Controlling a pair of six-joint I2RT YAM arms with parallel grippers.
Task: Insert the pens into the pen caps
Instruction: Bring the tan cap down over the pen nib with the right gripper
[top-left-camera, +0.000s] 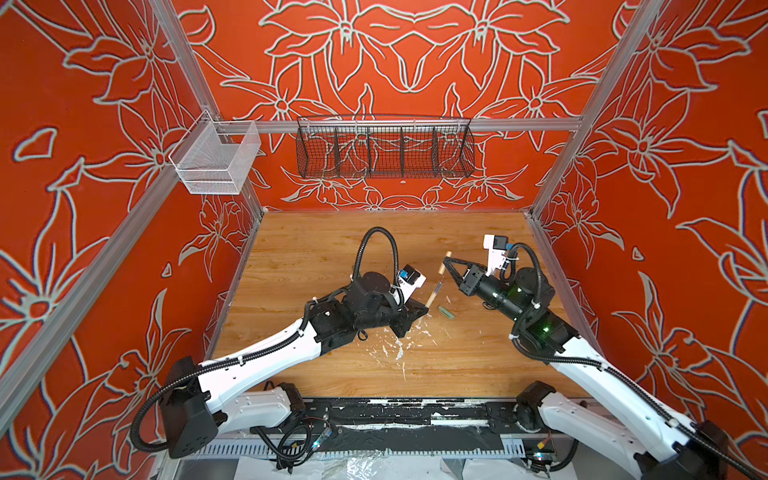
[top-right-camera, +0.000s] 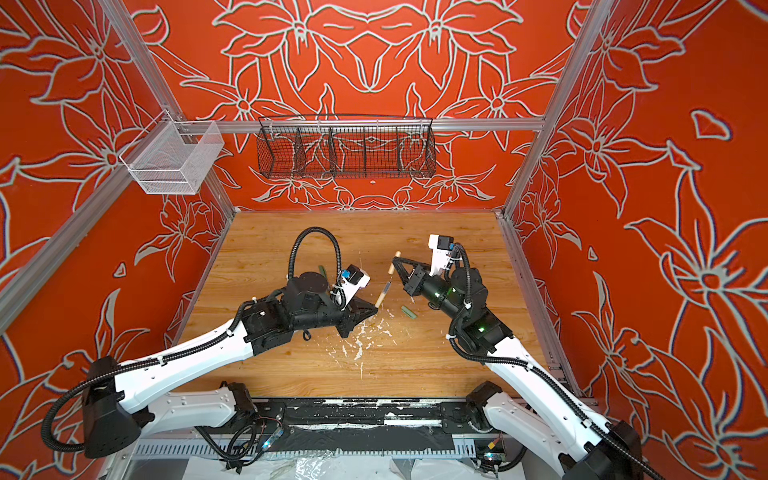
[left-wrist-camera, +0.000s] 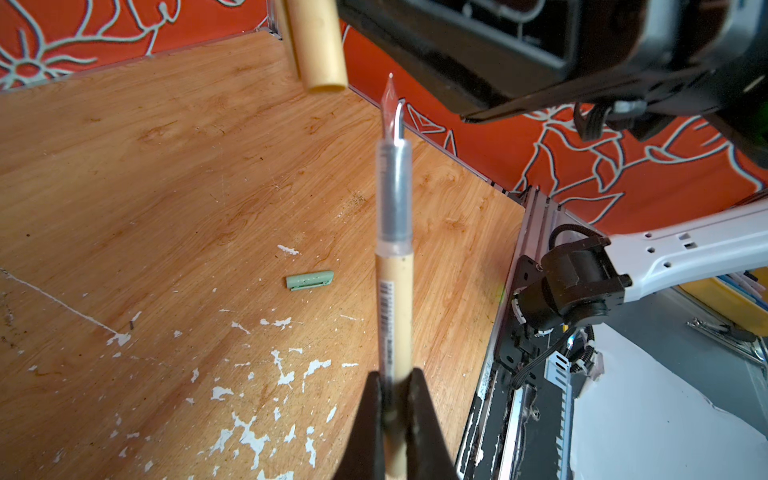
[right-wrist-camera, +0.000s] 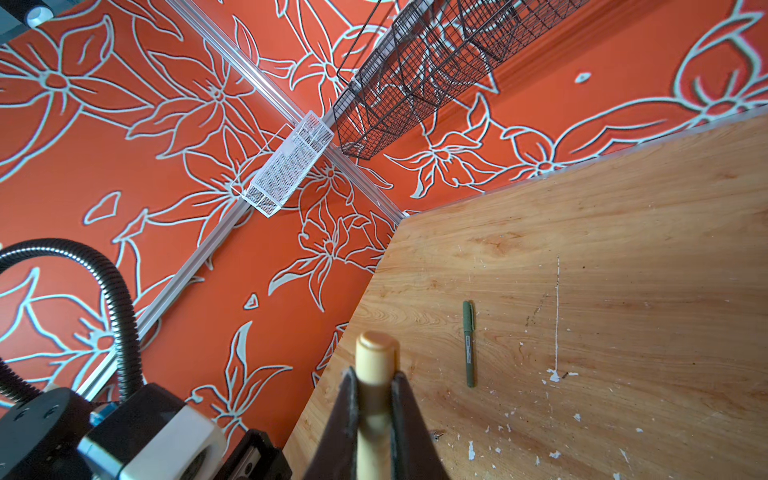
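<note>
Tan, greens and orange-red

The tan pen (left-wrist-camera: 395, 316) has a clear, grey-cored front; the tan cap (left-wrist-camera: 320, 45) matches. One pale green cap (left-wrist-camera: 309, 280), one dark green pen (right-wrist-camera: 469, 345). The wood-grain table (top-left-camera: 316, 249) is flecked white; orange-red walls (top-left-camera: 83, 232) carry pale flower outlines.

No text, brand or number is legible in any view. Tan pen (left-wrist-camera: 394, 299), mid-frame in both top views: a barcode strip runs along the barrel, followed by a short line of dark print, too blurred to read in the left wrist view. Dark green pen (right-wrist-camera: 469, 345): small pale print on barrel, too small to read.
</note>
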